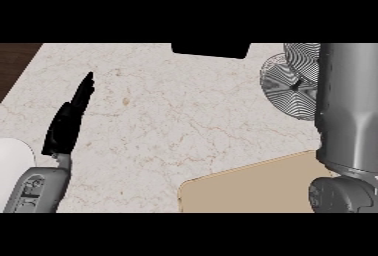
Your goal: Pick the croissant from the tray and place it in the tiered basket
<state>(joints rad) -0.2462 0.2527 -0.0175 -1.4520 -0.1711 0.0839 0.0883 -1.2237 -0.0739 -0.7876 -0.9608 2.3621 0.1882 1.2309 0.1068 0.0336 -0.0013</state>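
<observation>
From my seat at the controls I see the left hand (68, 120) standing edge-on over the left part of the counter (170, 115), its black fingers straight and pressed together into 1 narrow blade that points up and slightly right, holding nothing. Its grey forearm (37, 192) enters at the lower left corner, just beside a pale rounded shape (13, 160) cut off by the left edge; I cannot tell what that shape is. The right forearm (351, 110) fills the right side as a broad grey column running from the top of the view down to a joint near the lower right corner, and the right hand itself does not show, so I cannot tell how its fingers stand. The tan tray (244, 187) lies at the lower middle and right, its rounded corner facing the open counter and its right part hidden under that forearm. I cannot see the croissant anywhere; the visible part of the tray is bare. The wire tiered basket (289, 85) sits at the upper right, partly covered by the forearm. A dark rectangular opening (210, 49) notches the counter's far edge, and dark wood (15, 65) shows past the counter's upper left corner. Between the left hand and the basket the marbled counter lies wide and open.
</observation>
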